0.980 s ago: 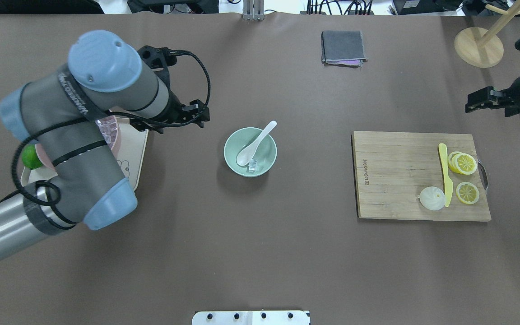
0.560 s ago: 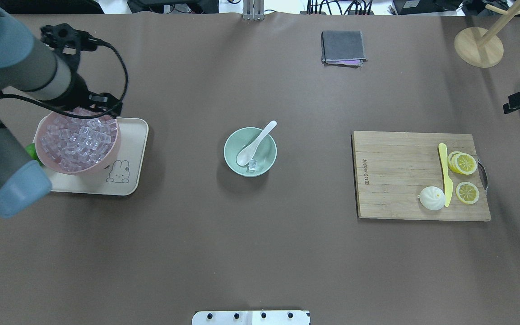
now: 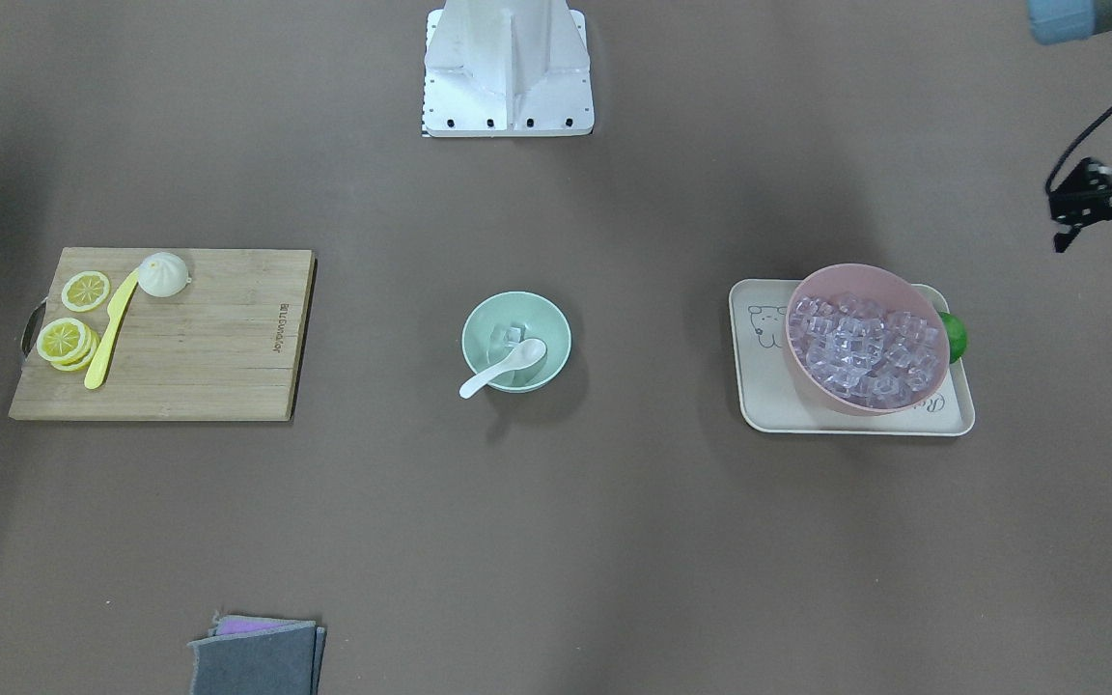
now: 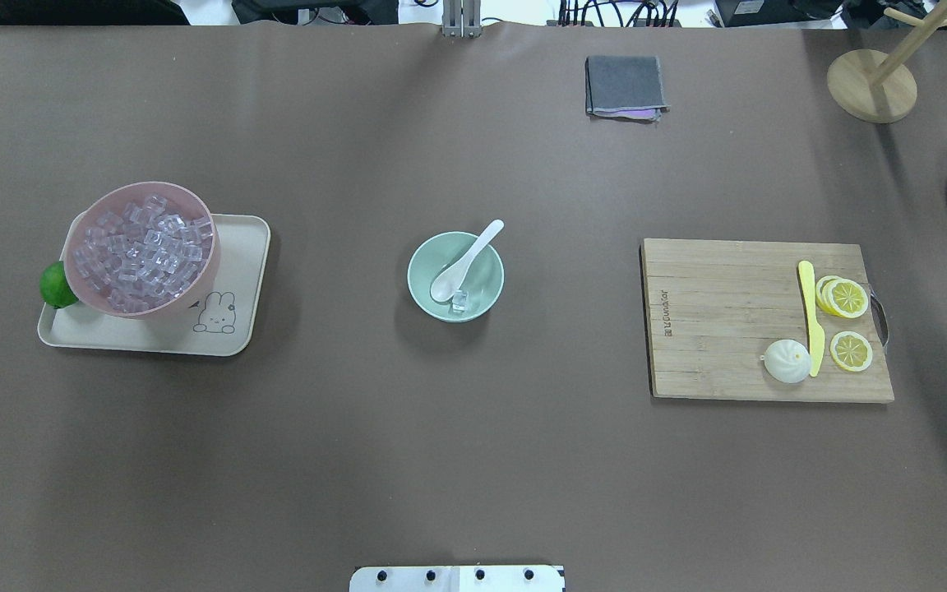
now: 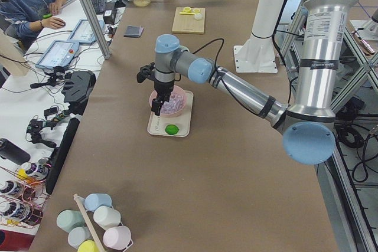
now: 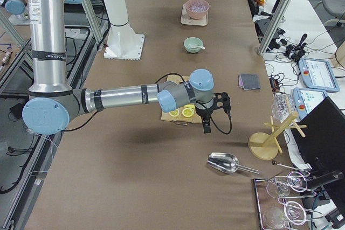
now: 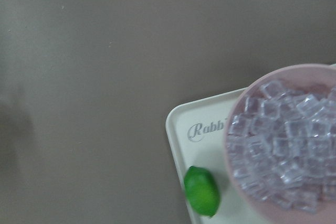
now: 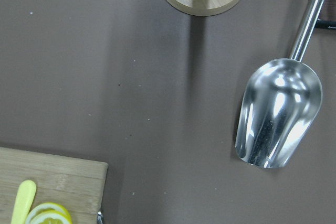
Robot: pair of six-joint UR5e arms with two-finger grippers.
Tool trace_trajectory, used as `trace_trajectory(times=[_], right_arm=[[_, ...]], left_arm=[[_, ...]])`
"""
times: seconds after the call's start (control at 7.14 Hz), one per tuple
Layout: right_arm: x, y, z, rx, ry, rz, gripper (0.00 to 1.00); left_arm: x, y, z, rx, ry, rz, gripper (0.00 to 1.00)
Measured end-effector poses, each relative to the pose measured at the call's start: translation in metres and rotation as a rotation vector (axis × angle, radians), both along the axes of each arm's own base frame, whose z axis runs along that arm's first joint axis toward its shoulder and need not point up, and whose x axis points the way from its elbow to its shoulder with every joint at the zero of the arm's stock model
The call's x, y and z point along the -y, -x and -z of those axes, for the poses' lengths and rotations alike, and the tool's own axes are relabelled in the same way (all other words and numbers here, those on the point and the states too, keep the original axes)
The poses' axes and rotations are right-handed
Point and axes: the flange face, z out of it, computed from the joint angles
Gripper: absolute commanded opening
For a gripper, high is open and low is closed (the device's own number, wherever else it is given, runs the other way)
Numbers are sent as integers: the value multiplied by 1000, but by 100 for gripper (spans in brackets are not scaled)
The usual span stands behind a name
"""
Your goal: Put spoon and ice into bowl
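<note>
Far left: left gripper [image 5: 155, 109], pointing down, open. Just below it and a little inboard: cream tray [image 4: 239, 247] carrying a pink bowl [image 4: 212, 275] heaped with spare cubes [image 4: 140, 247], plus a lime [image 4: 54, 285] at the tray's outer end. Well apart from that gripper, toward the middle of the surface [image 4: 473, 460]: the bowl [image 4: 483, 275], mint green, holding the spoon [image 4: 469, 255] with scoop down inside and handle propped over the rim, and the ice [image 4: 459, 301], a cube or two just beside the scoop. Further right, below and inboard of the right gripper [image 6: 206, 126]: cutting board [image 4: 720, 321] with yellow knife [image 4: 810, 316], lemon slices [image 4: 845, 298] and a white bun-shaped piece [image 4: 787, 360]. Below and outboard of that gripper: a metal scoop [image 8: 278, 114], lying free. That gripper shows only from the side, so cannot tell slack from clenched. Looks like the closing step, with both wanted things already in the bowl and neither gripper near it. Probably calls for nothing beyond parking the arms; if aiming for more ice, calls for lowering the left gripper onto the pink bowl's heap, pinching one cube, then carrying it inboard to the bowl without knocking the spoon's handle.
</note>
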Motion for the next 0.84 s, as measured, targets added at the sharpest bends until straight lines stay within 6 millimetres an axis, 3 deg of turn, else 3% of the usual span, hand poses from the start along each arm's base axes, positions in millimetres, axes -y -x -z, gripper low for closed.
trace_trajectory(times=[0.14,0.42,0.56,0.84], right_arm=[[0,-17,-14,2,-9,11,100],[-4,-36,-25,29,-17,22,100],[-5,-39,-27,46,-15,24,100],[-3,-40,-27,61,-13,26,100]], left_arm=[[-14,24,-33,-4,15,-30,99],[-24,32,-92,-80,135,-55,99],[-24,34,-104,-121,169,-53,99],[-21,36,-108,-148,183,-50,99]])
